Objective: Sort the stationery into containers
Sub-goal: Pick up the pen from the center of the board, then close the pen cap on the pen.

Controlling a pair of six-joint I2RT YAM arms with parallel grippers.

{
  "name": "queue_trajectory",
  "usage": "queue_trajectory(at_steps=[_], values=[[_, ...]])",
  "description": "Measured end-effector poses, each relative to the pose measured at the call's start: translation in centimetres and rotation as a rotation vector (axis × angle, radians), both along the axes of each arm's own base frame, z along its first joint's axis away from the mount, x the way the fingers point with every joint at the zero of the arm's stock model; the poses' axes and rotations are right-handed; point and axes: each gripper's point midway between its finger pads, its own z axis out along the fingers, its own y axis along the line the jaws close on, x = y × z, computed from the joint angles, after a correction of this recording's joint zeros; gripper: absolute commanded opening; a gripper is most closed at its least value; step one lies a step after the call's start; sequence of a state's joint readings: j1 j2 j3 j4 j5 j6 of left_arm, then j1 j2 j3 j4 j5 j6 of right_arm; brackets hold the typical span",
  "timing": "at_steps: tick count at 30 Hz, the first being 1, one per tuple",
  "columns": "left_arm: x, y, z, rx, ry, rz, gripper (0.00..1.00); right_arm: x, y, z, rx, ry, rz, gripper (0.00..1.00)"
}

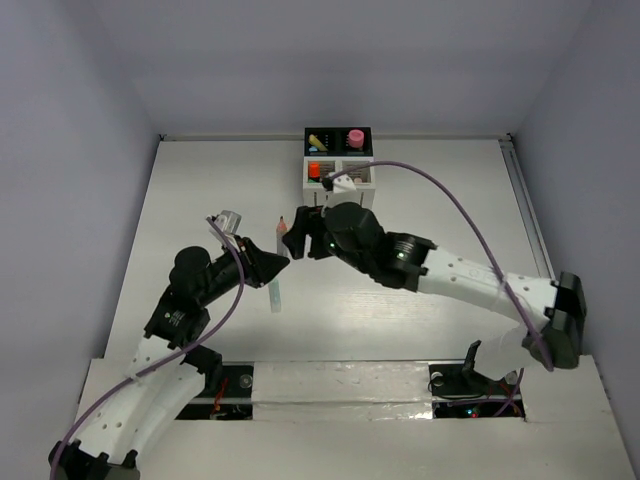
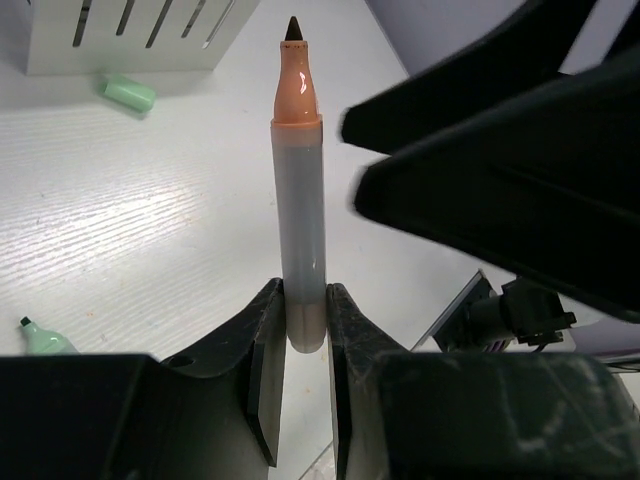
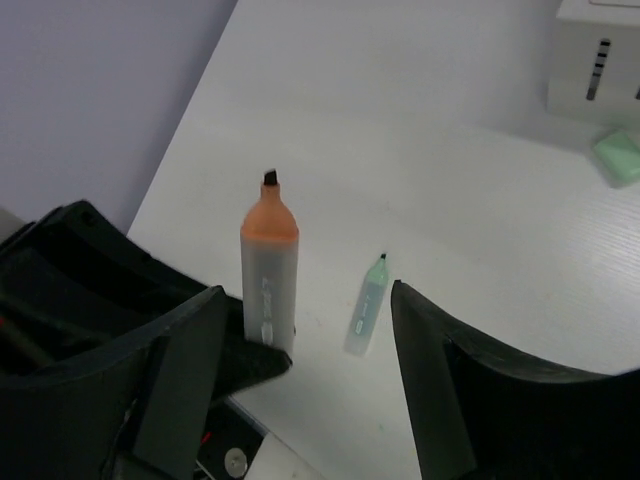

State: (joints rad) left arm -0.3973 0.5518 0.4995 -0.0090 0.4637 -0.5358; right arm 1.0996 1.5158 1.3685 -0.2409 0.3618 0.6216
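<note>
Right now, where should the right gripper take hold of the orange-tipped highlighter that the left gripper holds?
On the orange-tipped highlighter, probably the bare grey mid-barrel: the left gripper clamps its tail end and the tip is uncapped. Come sideways, right gripper jaws across the barrel.

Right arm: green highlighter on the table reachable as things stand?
Probably yes. Right end effector is open and empty, green highlighter lies uncovered nearby; left end effector holding the orange highlighter crowds it.

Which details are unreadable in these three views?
- Organizer: cut off by the top edge in the left wrist view; in the top view its contents are too small to name.
- Green highlighter: left wrist view, body hidden behind the left end effector.
- Orange highlighter: right wrist view, base hidden behind that end effector.
</note>
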Motion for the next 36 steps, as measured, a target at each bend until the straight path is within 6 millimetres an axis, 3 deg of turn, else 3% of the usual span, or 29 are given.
queue_trajectory(at_steps=[5, 7, 9, 12, 13, 17, 20, 26, 31, 36], values=[[0.0, -0.1, 0.4, -0.008, -0.015, -0.01, 0.0, -1.6, -6.1, 2.8, 0.042, -0.039, -0.053, 0.65], [-0.1, -0.2, 0.5, -0.01, -0.018, -0.015, 0.0, -0.8, -9.6, 3.6, 0.069, -0.047, -0.125, 0.58], [-0.2, -0.2, 0.6, -0.013, -0.023, -0.021, 0.0, 1.0, -13.6, 2.9, 0.064, -0.037, -0.238, 0.51], [-0.4, -0.2, 0.9, -0.018, -0.034, -0.026, 0.0, 3.2, -18.7, -1.4, -0.034, 0.028, -0.403, 0.57], [-0.5, -0.2, 0.9, -0.019, -0.036, -0.027, 0.0, 3.6, -20.0, -3.2, -0.076, 0.057, -0.442, 0.64], [-0.5, -0.3, 1.0, -0.019, -0.041, -0.03, 0.0, 3.9, -24.4, -11.5, -0.28, 0.224, -0.536, 0.74], [-0.5, -0.3, 1.0, -0.02, -0.041, -0.03, 0.0, 4.2, -25.6, -15.3, -0.373, 0.318, -0.55, 0.76], [-0.5, -0.3, 1.1, -0.02, -0.043, -0.03, 0.0, 3.9, -24.8, -20.3, -0.477, 0.433, -0.496, 0.72], [-0.5, -0.3, 1.1, -0.02, -0.043, -0.03, 0.0, 3.7, -24.6, -22.8, -0.525, 0.489, -0.473, 0.63], [-0.5, -0.3, 1.1, -0.021, -0.043, -0.032, 0.0, 4.2, -24.1, -24.0, -0.533, 0.513, -0.461, 0.57]])
